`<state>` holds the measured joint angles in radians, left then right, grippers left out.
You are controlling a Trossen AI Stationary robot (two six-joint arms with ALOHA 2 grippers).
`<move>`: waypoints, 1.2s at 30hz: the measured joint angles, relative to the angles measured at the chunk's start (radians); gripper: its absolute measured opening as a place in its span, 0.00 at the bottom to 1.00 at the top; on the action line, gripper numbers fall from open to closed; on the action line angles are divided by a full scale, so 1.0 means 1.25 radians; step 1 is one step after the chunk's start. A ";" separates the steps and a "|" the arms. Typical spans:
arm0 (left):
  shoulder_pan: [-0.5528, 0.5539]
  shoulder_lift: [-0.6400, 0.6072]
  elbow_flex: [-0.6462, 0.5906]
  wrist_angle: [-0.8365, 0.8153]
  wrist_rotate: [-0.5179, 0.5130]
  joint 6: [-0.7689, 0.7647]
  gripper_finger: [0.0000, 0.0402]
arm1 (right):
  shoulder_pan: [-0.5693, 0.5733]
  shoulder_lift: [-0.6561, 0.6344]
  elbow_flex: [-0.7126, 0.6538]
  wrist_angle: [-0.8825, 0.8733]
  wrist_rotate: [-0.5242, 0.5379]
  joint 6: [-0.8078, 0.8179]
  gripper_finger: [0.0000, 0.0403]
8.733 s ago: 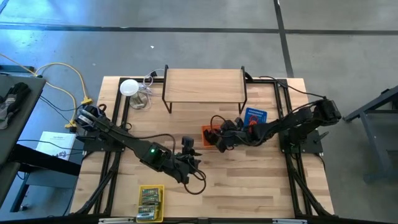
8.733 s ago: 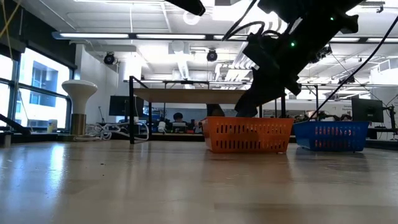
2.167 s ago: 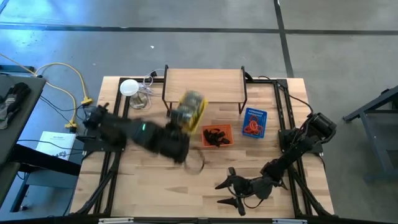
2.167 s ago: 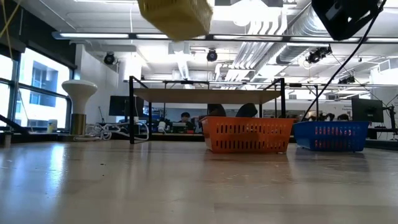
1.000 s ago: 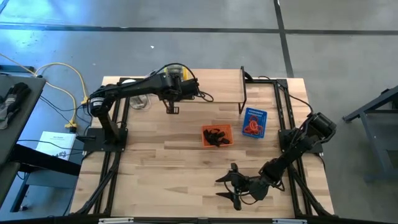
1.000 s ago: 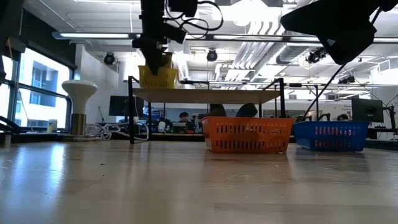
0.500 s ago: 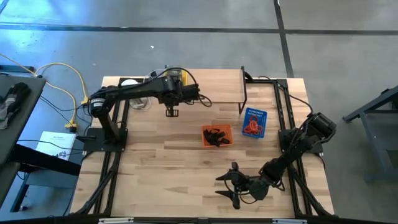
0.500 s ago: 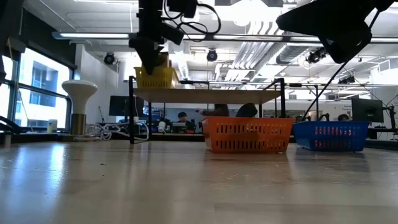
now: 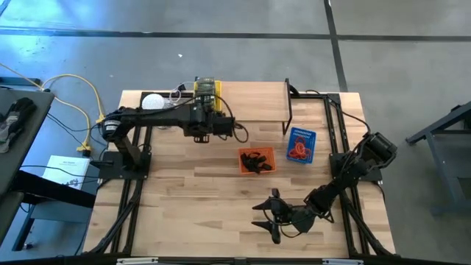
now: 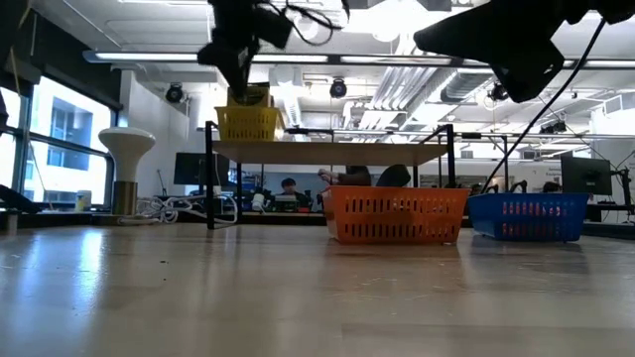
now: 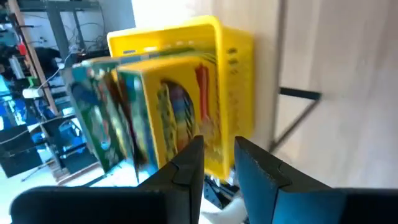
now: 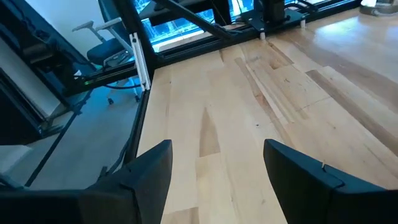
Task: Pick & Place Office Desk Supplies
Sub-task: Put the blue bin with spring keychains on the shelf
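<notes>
A yellow basket (image 9: 207, 88) stands on its base at the left end of the wooden shelf (image 9: 246, 101). It holds yellow-green packs (image 11: 165, 109) standing on edge. My left gripper (image 11: 219, 163) hovers just short of the basket's near wall and slightly above it (image 10: 235, 61). Its fingers are open by a narrow gap. An orange basket (image 9: 256, 160) with black clips and a blue basket (image 9: 301, 144) with red bands rest on the table. My right gripper (image 9: 267, 216) stands wide open near the table's front edge over bare wood (image 12: 249, 93).
The shelf stands on thin black legs (image 10: 210, 178) at the table's far side. A white round disc (image 9: 152, 103) and coiled cables lie at the far left. Open tabletop lies between the baskets and the front edge. People sit in the room beyond the table.
My left gripper has brought the yellow basket from the table's near edge to the shelf, rising a little. The basket now stands on the shelf's left end. My right arm has shifted toward the table's front edge.
</notes>
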<state>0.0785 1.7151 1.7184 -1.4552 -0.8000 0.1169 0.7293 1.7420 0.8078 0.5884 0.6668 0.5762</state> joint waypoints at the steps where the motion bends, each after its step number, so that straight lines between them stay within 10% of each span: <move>1: -0.012 -0.006 0.000 -0.009 0.000 -0.009 0.20 | 0.000 0.000 0.000 0.001 0.000 -0.007 0.60; 18: -0.059 -0.338 -0.103 -0.001 0.403 -0.190 0.20 | -0.078 -0.011 0.000 0.125 -0.030 -0.267 0.60; 24: -0.151 -0.513 -0.310 0.090 0.390 -0.352 0.20 | -0.117 -0.147 0.009 -0.236 -0.024 -0.080 0.59; 36: -0.310 -0.669 -0.772 0.769 0.391 -0.277 0.20 | -0.162 -0.334 0.068 -1.006 -0.103 0.193 0.56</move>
<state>-0.3088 0.8782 0.7537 -0.4945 -0.3111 -0.2296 0.5272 1.3240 0.8925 -0.6689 0.5386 0.8176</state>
